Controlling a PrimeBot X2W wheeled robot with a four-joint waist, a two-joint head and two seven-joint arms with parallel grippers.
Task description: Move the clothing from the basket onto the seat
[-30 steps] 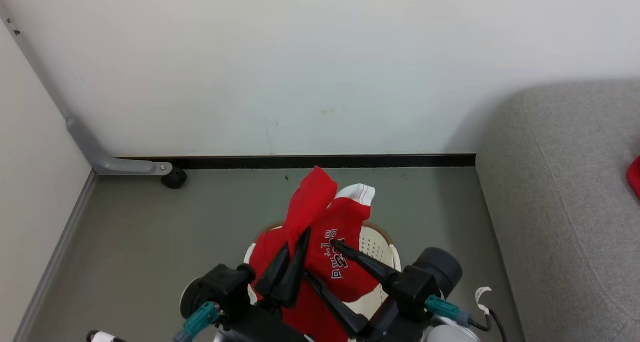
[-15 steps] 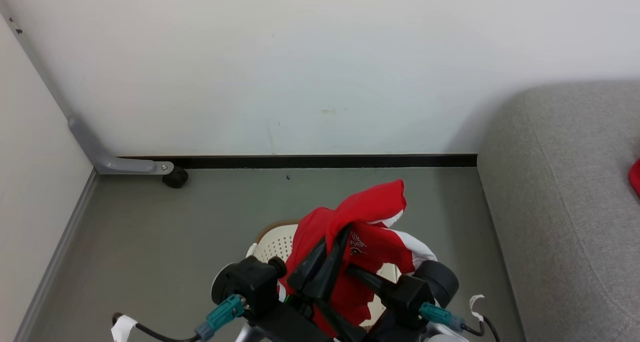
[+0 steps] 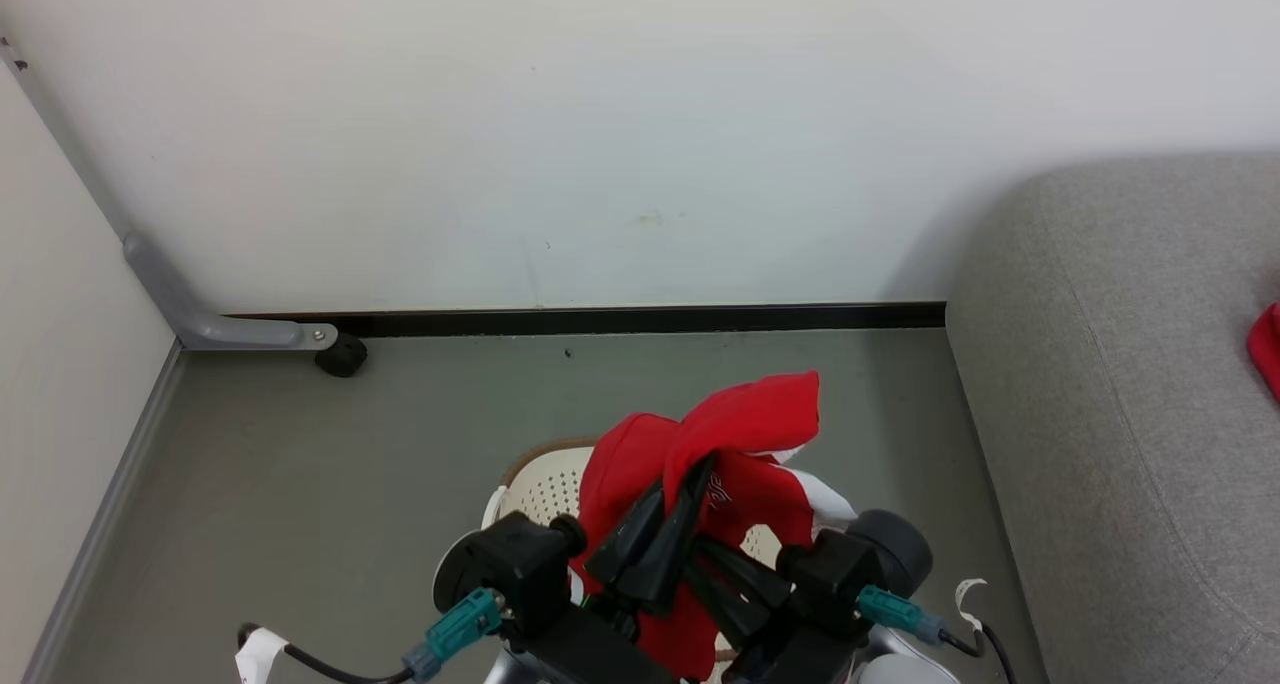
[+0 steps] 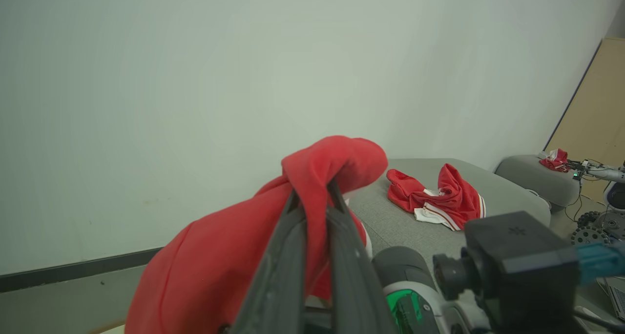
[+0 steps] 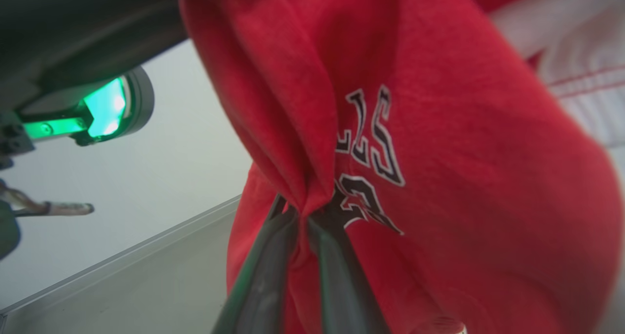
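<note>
The clothing, a red jersey (image 3: 750,424) with white trim and dark lettering, hangs bunched above the basket (image 3: 545,479), whose cream perforated wall shows behind it. My left gripper (image 3: 700,469) is shut on a top fold of the jersey (image 4: 219,270), pinched between the fingertips of the left gripper (image 4: 315,195). My right gripper (image 3: 705,559) is lower, and the right gripper (image 5: 302,212) is shut on a fold of the jersey (image 5: 464,177) beside the lettering. The grey seat (image 3: 1120,364) is to the right. Another red garment (image 4: 439,197) lies on it.
A white wall with a black baseboard (image 3: 600,321) closes the far side. A grey metal leg with a black caster (image 3: 340,354) stands at the left corner. Grey floor surrounds the basket. A small red cloth (image 4: 554,158) lies on a grey armrest far right.
My left gripper has carried the jersey to the right, uncovering the basket's left side. My right gripper, open a second ago, has shut on a fold of the jersey.
</note>
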